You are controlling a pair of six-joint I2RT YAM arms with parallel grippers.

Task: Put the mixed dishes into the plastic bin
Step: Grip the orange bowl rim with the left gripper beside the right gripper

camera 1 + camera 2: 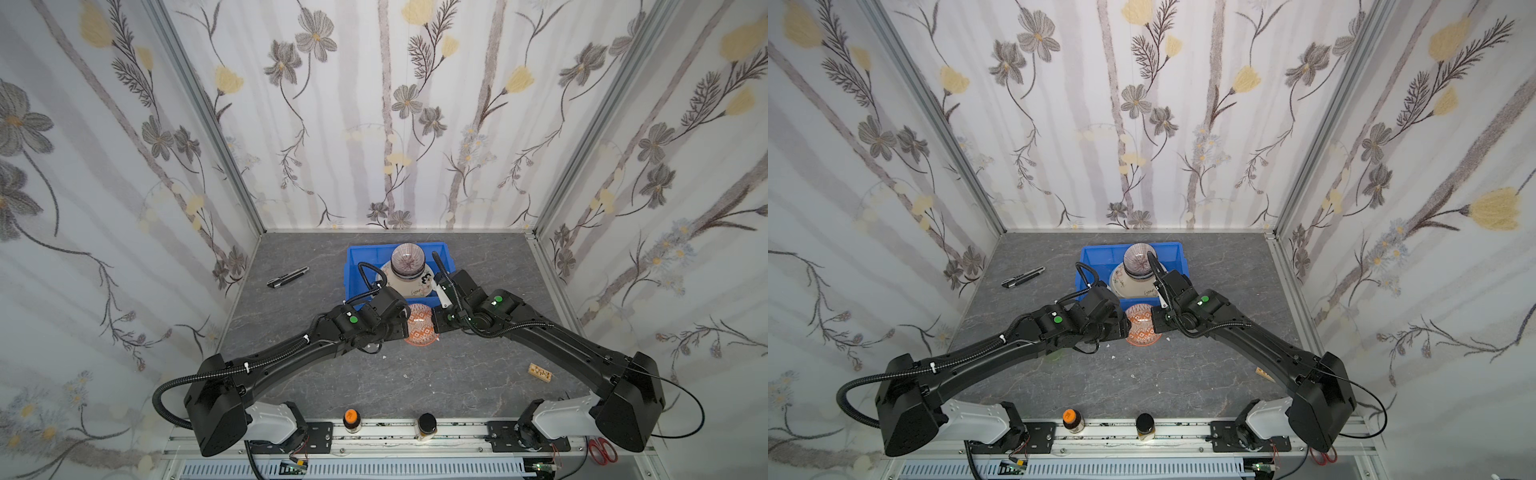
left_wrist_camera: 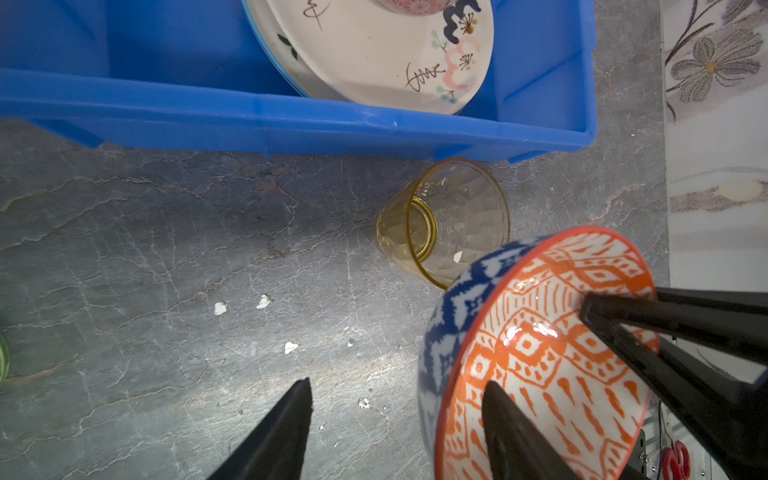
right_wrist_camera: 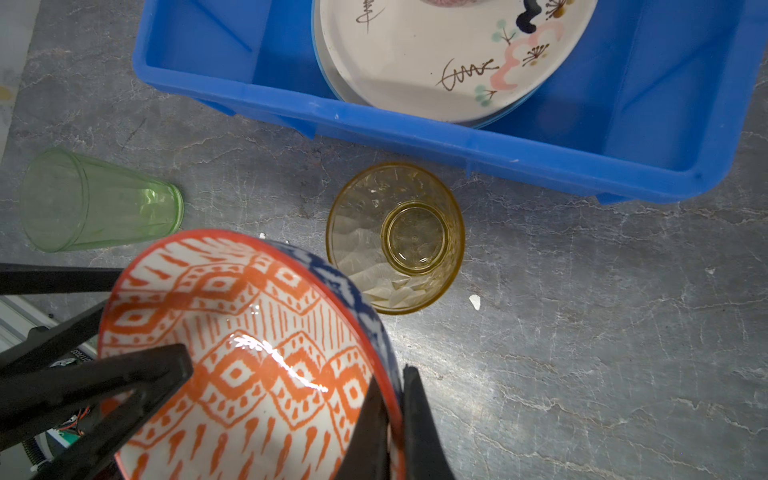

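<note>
- The orange geometric bowl point(image 3: 249, 332) is held tilted just in front of the blue plastic bin point(image 3: 415, 129); it is lifted off the grey table point(image 3: 582, 332).
- One side of its rim is pinched by the right gripper point(image 3: 392, 374).
- The opposite side is straddled by the left gripper point(image 2: 399, 384), with the jaws spread: one finger is inside the bowl, the other outside and apart from the wall.
- An amber tumbler point(image 3: 395, 237) is stood upright between bowl and bin.
- A green tumbler point(image 3: 99, 199) is laid on its side nearby.
- In the bin, a cream plate point(image 3: 436, 54) is stacked on others and topped by a lined bowl point(image 1: 407, 259).
</note>
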